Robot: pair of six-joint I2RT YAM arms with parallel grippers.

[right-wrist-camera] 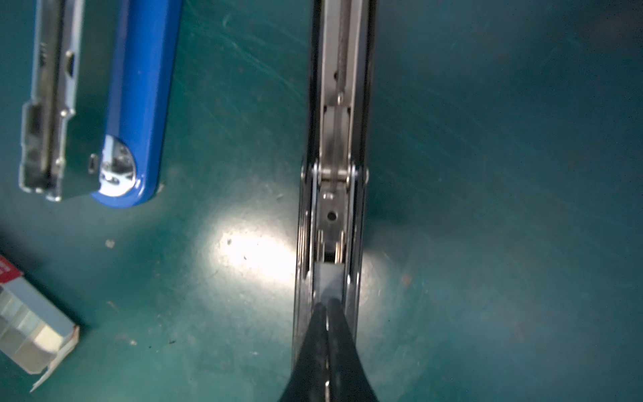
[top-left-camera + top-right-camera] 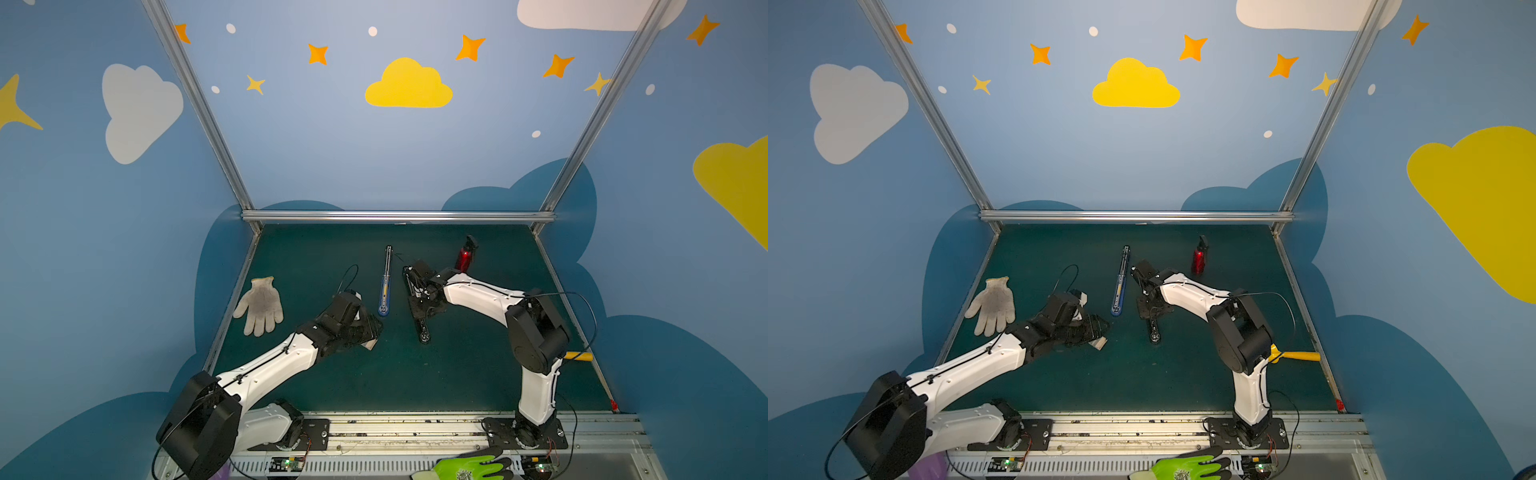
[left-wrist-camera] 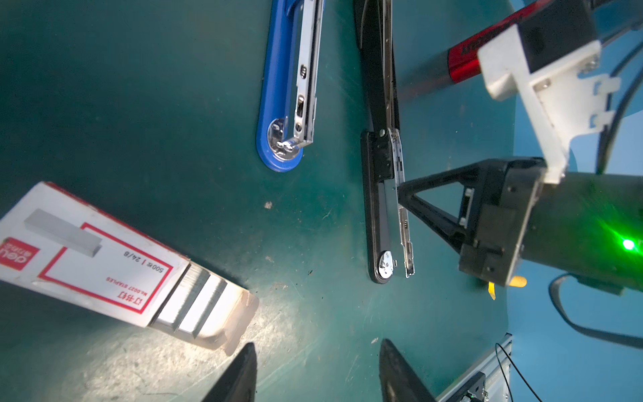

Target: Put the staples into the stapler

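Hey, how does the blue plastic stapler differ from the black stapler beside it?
The blue plastic stapler lies untouched; the black stapler has the shut right gripper poking into its metal channel. The blue one sits left of the black one in both top views. Both lie opened flat.

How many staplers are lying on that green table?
2: a blue stapler lies opened mid-table; a black stapler lies just right of it, touched by the right end effector. None seems hidden.

In both top views the left gripper covers the staples box, bar a corner at five o'clock.
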